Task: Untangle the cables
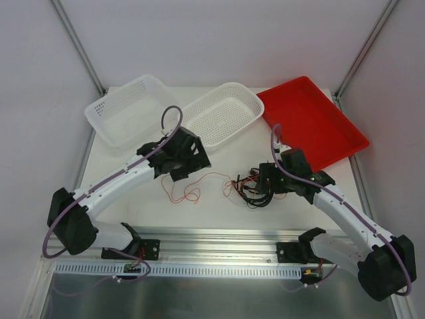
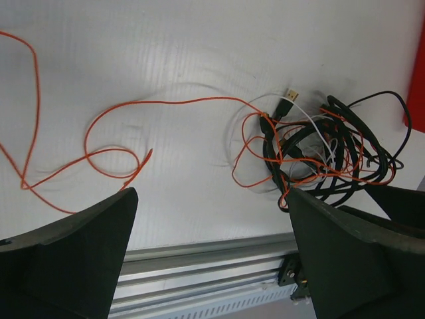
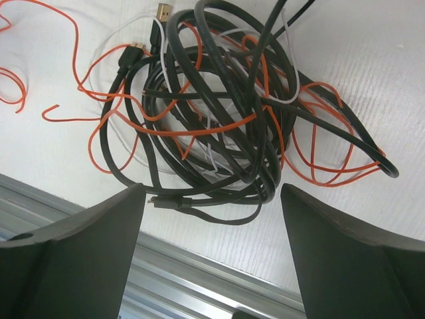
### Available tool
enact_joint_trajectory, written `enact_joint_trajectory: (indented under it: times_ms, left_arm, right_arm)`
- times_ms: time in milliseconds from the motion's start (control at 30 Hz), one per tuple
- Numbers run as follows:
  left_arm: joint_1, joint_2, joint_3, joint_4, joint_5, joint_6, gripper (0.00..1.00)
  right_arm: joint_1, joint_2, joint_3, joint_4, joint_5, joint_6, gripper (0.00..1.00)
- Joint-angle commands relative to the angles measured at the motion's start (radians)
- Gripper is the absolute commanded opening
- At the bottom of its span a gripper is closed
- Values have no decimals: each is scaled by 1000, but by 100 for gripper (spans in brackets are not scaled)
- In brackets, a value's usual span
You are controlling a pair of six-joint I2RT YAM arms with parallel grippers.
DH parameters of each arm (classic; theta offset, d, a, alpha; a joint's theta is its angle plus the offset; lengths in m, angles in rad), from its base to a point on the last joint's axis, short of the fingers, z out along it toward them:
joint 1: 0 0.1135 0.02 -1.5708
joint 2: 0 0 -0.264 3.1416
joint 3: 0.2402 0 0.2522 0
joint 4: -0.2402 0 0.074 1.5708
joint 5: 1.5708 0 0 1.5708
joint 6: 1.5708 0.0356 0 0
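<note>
L pincer [image 2: 211, 196] & R pincer [image 3: 212, 193] spread wide above tangled red/blk cables [image 3: 262, 166].

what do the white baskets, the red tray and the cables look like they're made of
White baskets: likely moulded plastic, matte, pierced by a grid of small holes. Red tray: probably plastic too, smooth, slightly shiny, solid walls. Black cables: rubbery-looking sheath with a soft gloss. Orange wires: thin plastic-looking insulation, holding loose curls. One plug tip looks like gold-coloured metal.

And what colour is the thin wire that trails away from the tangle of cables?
Red-orange; the thin wire shows best in the left wrist view.
</note>
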Motion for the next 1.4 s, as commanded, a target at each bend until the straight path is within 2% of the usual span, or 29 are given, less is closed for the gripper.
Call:
enact_joint_trajectory:
  times_ms: [0, 300, 467, 567, 667, 800, 833, 900, 933, 1033, 1133, 1167, 1233, 1267, 1333, 1367]
  left_arm:
    - [-41, 106, 81, 58, -32, -128, 97]
    - [-112, 465, 292, 73, -12, -156, 91]
    - [-130, 579, 357, 75, 4, -182, 86]
    - [-135, 625, 369, 73, 16, -197, 78]
    - [-141, 653, 378, 75, 25, -202, 67]
    - [-150, 673, 381, 73, 25, -197, 47]
    - [-150, 673, 377, 73, 25, -199, 37]
    - [-152, 664, 371, 73, 18, -197, 25]
    - [-152, 656, 360, 75, 7, -196, 13]
    - [-150, 619, 346, 75, -22, -173, 0]
    - [-147, 550, 331, 72, -74, -130, 0]
    - [-145, 504, 325, 73, -88, -118, 0]
    - [-135, 457, 315, 72, -110, -78, 0]
    - [-129, 406, 314, 72, -126, -62, 0]
    - [-118, 355, 308, 72, -137, -15, 0]
    - [-107, 307, 305, 72, -140, 1, 0]
  right_arm:
    - [4, -24, -20, 47, 25, 31, 87]
    - [6, -24, -89, 128, 19, 65, 87]
    - [7, -10, -115, 170, 17, 77, 87]
    - [6, 4, -123, 197, 14, 82, 87]
    - [7, 14, -133, 220, 7, 88, 87]
    - [7, 36, -143, 245, -1, 97, 87]
    - [7, 40, -146, 248, -1, 103, 87]
    - [7, 51, -150, 257, -1, 106, 87]
    - [7, 56, -155, 260, -1, 106, 87]
    - [7, 77, -159, 272, -3, 113, 83]
    - [7, 102, -166, 272, -10, 117, 72]
    - [7, 105, -167, 271, -10, 119, 62]
    - [7, 106, -170, 268, -7, 122, 49]
    - [7, 106, -170, 263, -4, 120, 37]
    - [7, 106, -169, 256, 5, 117, 25]
    - [7, 103, -167, 248, 8, 116, 15]
